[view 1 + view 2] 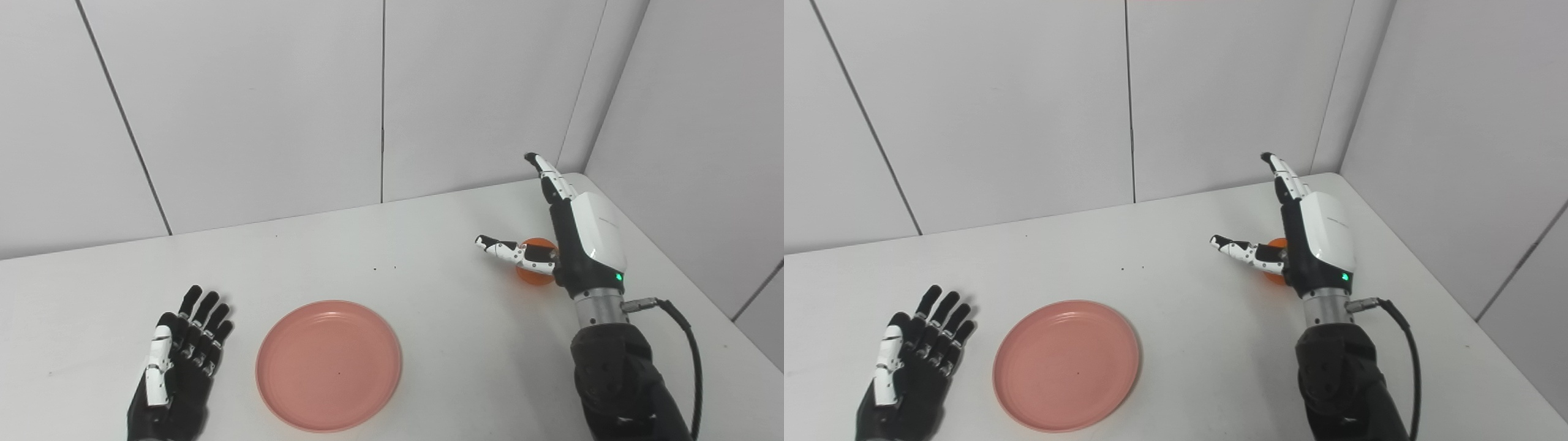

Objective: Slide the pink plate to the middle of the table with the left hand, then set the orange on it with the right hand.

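Nearest the camera, the robot's black-and-white left hand (177, 355) lies flat on the white table (429, 318), palm up, fingers spread and holding nothing, just left of the round, shallow pink plastic plate (329, 365). The plate, taken here as the landmark, sits close to the table's near edge and empty, apart from the left hand by a narrow strip of bare tabletop.

Farther back and well to the right of the plate, the white-shelled right hand (566, 236) stands on edge with fingers extended upward and thumb reaching out toward the plate's side. It is open, closed on nothing. The small round orange (534, 269) rests on the table just behind the thumb and partly hidden by the palm; whether the hand touches it cannot be told.

Behind everything, pale grey wall panels (257, 104) meet at the corner beyond the right hand.

Judged from this layout, the plate looks roughly centred and the orange is not yet gripped. The risk lies with the fruit: a round orange nudged by an open palm or thumb could roll toward the table's right edge, and fingers closing off-centre could squeeze it out of the grasp.
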Motion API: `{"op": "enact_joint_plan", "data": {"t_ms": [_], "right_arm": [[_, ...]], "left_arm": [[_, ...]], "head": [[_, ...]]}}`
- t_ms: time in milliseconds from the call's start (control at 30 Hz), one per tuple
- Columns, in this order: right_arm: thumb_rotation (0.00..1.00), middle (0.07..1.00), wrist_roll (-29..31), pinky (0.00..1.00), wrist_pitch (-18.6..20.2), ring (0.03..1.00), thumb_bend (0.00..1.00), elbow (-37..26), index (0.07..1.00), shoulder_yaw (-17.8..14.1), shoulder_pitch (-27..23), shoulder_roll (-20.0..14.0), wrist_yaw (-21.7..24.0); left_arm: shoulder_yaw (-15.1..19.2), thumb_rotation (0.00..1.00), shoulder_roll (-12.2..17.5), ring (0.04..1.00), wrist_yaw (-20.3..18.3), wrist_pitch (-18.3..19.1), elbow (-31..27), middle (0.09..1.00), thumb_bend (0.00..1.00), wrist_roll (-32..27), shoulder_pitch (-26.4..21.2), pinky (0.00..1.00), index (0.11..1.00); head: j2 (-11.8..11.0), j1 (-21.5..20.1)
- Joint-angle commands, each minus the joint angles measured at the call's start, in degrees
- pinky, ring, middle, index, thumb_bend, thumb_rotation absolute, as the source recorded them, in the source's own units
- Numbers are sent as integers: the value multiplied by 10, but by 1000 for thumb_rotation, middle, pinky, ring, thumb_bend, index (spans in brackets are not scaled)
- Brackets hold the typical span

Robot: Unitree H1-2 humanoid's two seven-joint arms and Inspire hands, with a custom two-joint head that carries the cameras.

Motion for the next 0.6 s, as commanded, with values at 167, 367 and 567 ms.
{"op": "enact_joint_plan", "data": {"t_ms": [167, 367, 567], "right_arm": [[396, 912, -8, 776, 18, 873, 896, 1, 911, -23, -16, -38, 17], [396, 930, -5, 782, 46, 884, 925, 10, 925, -27, -18, -49, 44], [431, 937, -14, 791, 81, 887, 972, 25, 941, -18, -24, -66, 78]], "left_arm": [[3, 1000, 10, 981, 7, 26, 10, 982, 350, -2, 11, 1000, 983], [5, 1000, 12, 984, 4, 24, 11, 984, 353, -6, 11, 1000, 985], [5, 1000, 15, 989, 8, 27, 9, 990, 353, -11, 10, 1000, 991]], "head": [[0, -7], [0, -8], [3, -15]]}}
